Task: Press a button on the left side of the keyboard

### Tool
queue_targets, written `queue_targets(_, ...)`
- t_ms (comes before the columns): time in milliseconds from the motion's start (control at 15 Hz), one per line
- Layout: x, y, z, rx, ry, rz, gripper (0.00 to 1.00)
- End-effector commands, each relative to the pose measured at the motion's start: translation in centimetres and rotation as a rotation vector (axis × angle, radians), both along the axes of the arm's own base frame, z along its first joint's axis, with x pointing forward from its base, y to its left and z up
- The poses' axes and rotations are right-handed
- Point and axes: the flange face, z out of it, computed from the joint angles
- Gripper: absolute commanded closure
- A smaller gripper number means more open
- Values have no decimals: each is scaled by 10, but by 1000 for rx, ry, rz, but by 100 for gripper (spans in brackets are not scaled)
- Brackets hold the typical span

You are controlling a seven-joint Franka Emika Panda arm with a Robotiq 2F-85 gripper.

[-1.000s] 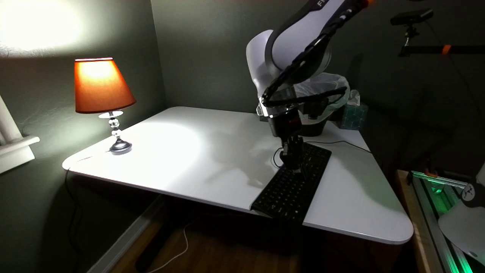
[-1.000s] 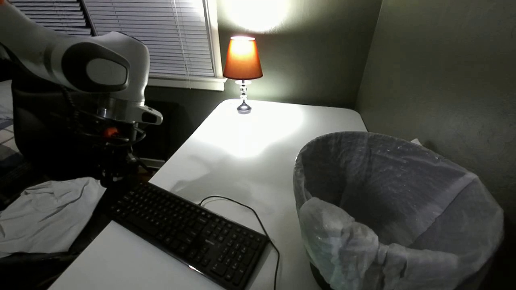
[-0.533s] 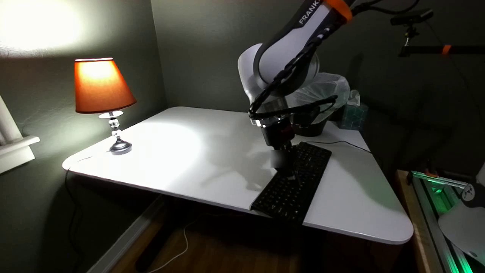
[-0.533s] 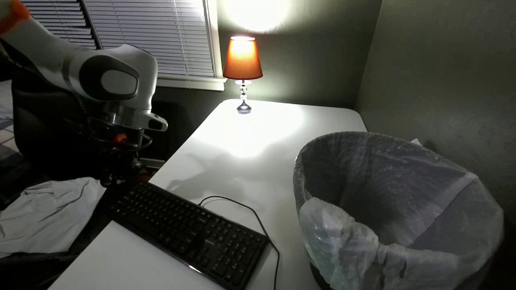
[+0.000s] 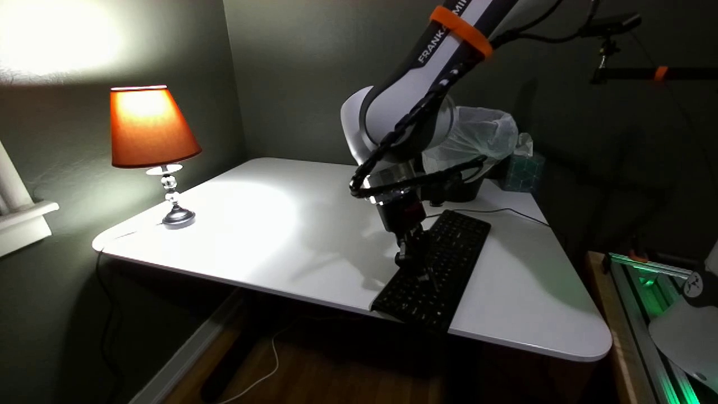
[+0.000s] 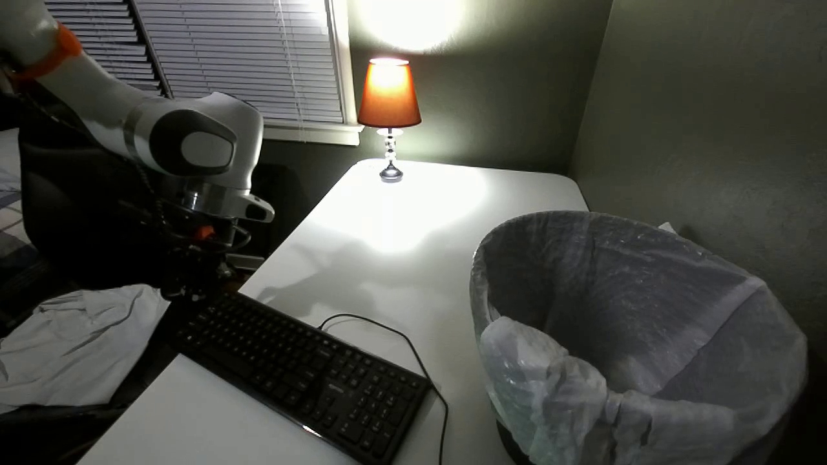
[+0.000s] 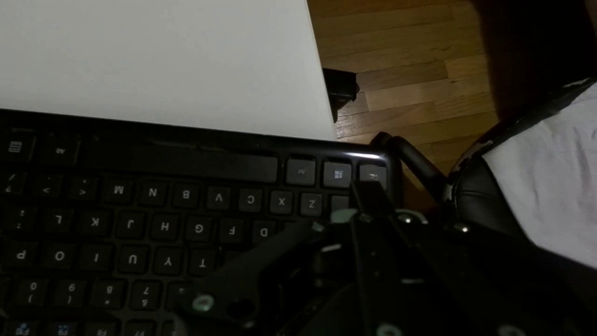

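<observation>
Moved along the keyboard (image 6: 303, 371): the gripper (image 7: 368, 193), nearer the overhung edge of the desk (image 5: 521, 280) than in the earlier frame; the keyboard lies unmoved.
Keyboard: flat on the desk, long axis running inward from that edge toward the corner with the bin (image 5: 465, 192); its left end juts past the edge.
Left-end keys (image 7: 310, 204): beneath and just beside the fingertips (image 7: 364, 196), since the gripper hangs over this end; in the wrist view the Windows key (image 7: 337, 174) and the blurred corner key (image 7: 373, 173) show just past them. Contact cannot be told; a press likely calls for a straight drop.
Fingertips: look together, nothing between them.
Arm (image 5: 392, 118): the only one, reaching in over the keyboard.
Bin: lined with a translucent bag (image 6: 549, 387); its bottom is hidden.
Tissue box (image 5: 524, 174): beside the bin, one tissue (image 5: 524, 145) standing out.
Lamp (image 5: 148, 129): lit, near the other corner of the overhung edge.
</observation>
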Motion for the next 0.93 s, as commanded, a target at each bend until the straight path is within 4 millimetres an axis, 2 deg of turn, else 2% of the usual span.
queue_targets(0, 12, 7, -13, 54, 33, 11, 100)
queue_targets(867, 28, 13, -32, 80, 116, 41, 100)
